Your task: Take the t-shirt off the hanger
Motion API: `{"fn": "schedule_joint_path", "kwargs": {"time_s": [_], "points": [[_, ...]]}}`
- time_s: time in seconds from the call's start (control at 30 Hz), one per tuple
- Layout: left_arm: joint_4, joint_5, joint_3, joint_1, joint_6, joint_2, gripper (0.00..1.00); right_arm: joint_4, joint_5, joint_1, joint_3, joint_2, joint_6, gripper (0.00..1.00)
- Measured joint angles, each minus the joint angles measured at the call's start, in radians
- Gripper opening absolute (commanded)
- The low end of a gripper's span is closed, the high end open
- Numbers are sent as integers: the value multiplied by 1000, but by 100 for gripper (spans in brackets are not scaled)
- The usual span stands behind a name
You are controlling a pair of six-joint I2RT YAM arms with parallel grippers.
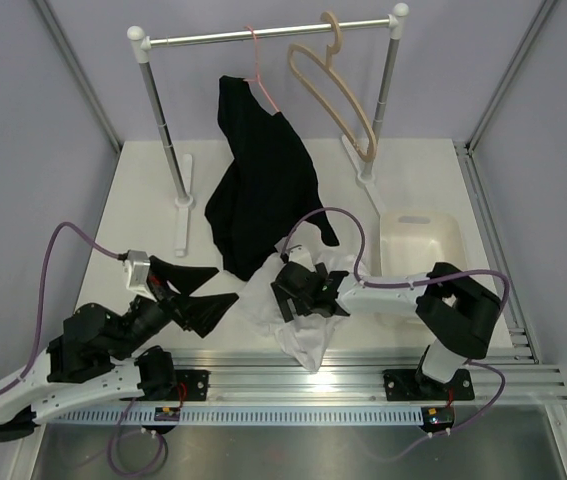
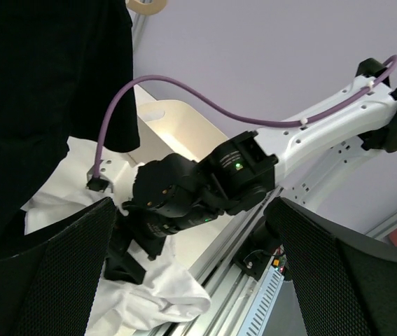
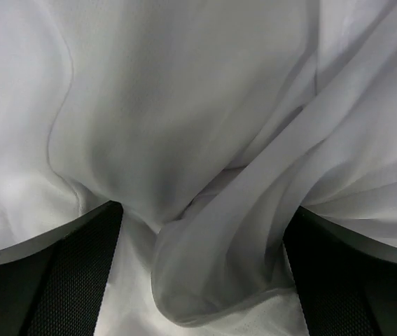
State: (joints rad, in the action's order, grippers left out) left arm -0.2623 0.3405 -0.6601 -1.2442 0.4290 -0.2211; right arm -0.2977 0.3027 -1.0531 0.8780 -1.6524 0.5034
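Note:
The white t-shirt (image 1: 305, 345) lies crumpled on the table near the front edge, off the hanger. The beige wooden hanger (image 1: 333, 95) hangs bare from the rail at the back right. My right gripper (image 1: 285, 300) is open and pressed down on the t-shirt; in its wrist view (image 3: 204, 210) a fold of white cloth (image 3: 184, 140) lies between the wide-apart jaws. My left gripper (image 1: 225, 285) is open and empty just left of the t-shirt. In its wrist view (image 2: 191, 210) it faces the right gripper (image 2: 170, 203) and the t-shirt (image 2: 149, 294).
A black garment (image 1: 258, 180) hangs from a thin pink hanger (image 1: 260, 70) on the metal rail (image 1: 213, 39), its hem reaching the table by the t-shirt. A white bin (image 1: 423, 240) sits at the right. The aluminium base rail (image 1: 363, 380) runs along the front.

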Motion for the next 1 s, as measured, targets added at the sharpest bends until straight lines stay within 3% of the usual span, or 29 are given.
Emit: {"fn": "schedule_joint_path", "kwargs": {"time_s": [0.03,0.17,0.23,0.4,0.6,0.77,1.0], "points": [[0,-2,0,0,2,5,99,6,15,-2,13,-18,0,97],[-7,-12,0,0,11,18,99,62,65,-5,31,-53,-1,49],[-15,-17,0,0,16,27,99,85,91,-5,18,-50,8,0],[-24,-27,0,0,25,61,99,10,97,-6,-43,56,89,0],[-33,-43,0,0,40,70,99,-285,148,-6,-31,488,151,0],[-36,-42,10,0,56,98,99,-515,280,-6,185,723,167,0],[-37,-41,17,0,64,134,99,-758,484,-5,505,786,163,0]]}}
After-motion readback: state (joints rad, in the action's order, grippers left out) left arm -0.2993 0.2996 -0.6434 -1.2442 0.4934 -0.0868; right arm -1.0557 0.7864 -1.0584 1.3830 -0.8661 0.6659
